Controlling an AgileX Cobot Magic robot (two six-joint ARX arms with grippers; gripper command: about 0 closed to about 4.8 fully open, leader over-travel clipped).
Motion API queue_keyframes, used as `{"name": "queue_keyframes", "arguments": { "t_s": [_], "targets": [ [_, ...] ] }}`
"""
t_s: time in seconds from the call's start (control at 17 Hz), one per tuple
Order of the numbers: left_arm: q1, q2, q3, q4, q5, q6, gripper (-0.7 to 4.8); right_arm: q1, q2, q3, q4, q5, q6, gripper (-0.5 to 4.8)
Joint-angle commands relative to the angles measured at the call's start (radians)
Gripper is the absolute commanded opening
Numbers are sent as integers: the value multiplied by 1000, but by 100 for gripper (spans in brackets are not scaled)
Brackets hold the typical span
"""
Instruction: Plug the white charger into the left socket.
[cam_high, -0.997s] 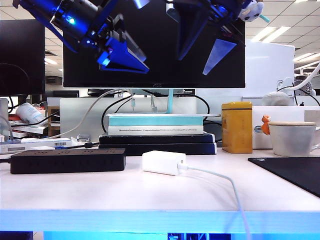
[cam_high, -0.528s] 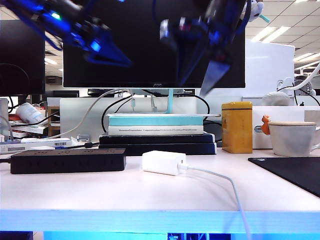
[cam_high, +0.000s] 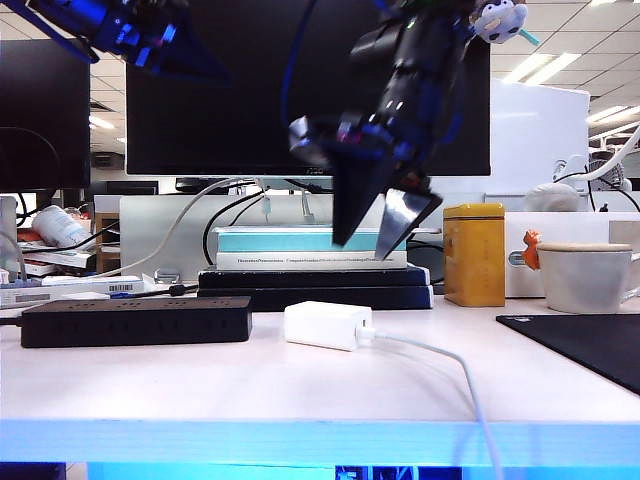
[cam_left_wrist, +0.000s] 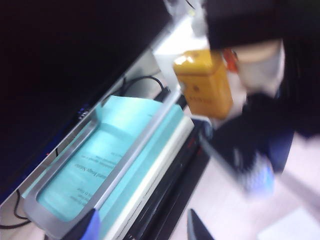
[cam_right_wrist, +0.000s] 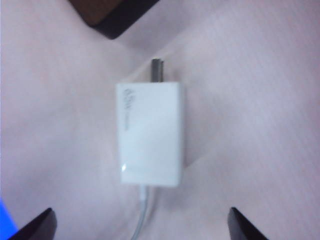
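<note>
A: What writing can we make out?

B: Very little. The white charger (cam_right_wrist: 151, 134) carries small grey print along one side in the right wrist view, too blurred for us to read. The white book (cam_high: 312, 241) under the monitor (cam_high: 307, 90) has a line of text on its spine, also too small for us.

A: Where does the charger lie?

B: We see it flat on the table (cam_high: 300, 390), about midway along the front edge, its prongs (cam_right_wrist: 158, 69) pointing toward the power strip (cam_high: 136, 321). Its cable (cam_high: 440, 365) runs off to the right and curls over the front edge. The strip sits apart from it, near the table's left edge.

A: And our grippers?

B: The right gripper (cam_high: 375, 225) hangs above the charger with its jaws spread wide and nothing between them, clear of the charger. The left gripper (cam_high: 165, 45) is high at the upper left, in front of the monitor; only its finger tips show in the left wrist view, set apart, with nothing between them.

A: What crowds the space?

B: Behind the charger we see a stack of books, then a yellow tin (cam_high: 474, 254) and a cup (cam_high: 585, 275) toward the right edge, and a black mat (cam_high: 585, 350) at the right front. The bare table around the charger looks open.
</note>
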Motion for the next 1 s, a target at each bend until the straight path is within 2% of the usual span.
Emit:
{"name": "queue_keyframes", "arguments": {
  "t_s": [0.06, 0.29, 0.47, 0.7, 1.0],
  "targets": [
    [0, -5, 5, 49, 1, -52, 237, 50, 24, 5, 78, 65, -7, 479],
    [0, -6, 4, 90, 0, -127, 237, 79, 55, 5, 112, 119, -14, 479],
    [0, -16, 4, 97, -2, -134, 237, 81, 83, 5, 114, 162, 2, 479],
    [0, -37, 5, 97, -29, -134, 237, 88, 112, 4, 105, 156, 6, 479],
    [0, -68, 5, 96, -66, -148, 237, 89, 137, 4, 123, 155, 121, 479]
  ]
}}
